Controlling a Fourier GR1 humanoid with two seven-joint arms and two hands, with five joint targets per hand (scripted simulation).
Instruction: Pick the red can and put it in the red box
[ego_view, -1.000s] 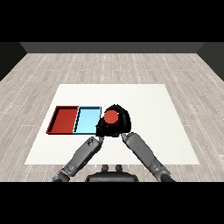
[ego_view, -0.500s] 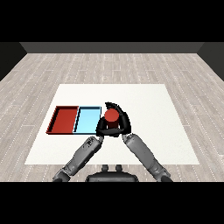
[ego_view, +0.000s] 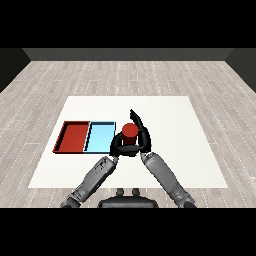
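1. The white table (ego_view: 165, 112) lay broad on a grey plank floor (ego_view: 45, 85), with bare white surface open to the right of the hands and along the far edge.
2. The red tray (ego_view: 63, 135) and the light blue tray (ego_view: 111, 124) sat side by side, touching along a shared wall, toward the table's left half; the red one was the farther left, its outer wall near the table's left edge.
3. The red can (ego_view: 129, 130) was just to the right of the light blue tray's right wall, well apart from the red tray, with the blue tray between them.
4. The can stood upright, its long axis vertical and its round top facing up toward the view; whether its base touched the table could not be told, since the hands hid it.
5. The right hand (ego_view: 142, 134) was curled round the can from the right side, with some fingers raised and pointing away toward the table's far edge.
6. The left hand (ego_view: 119, 145) lay close against the can's near left side, its fingers bent; whether it actually gripped the can could not be told.
7. Both grey forearms came up from the lower corners and met at the can.
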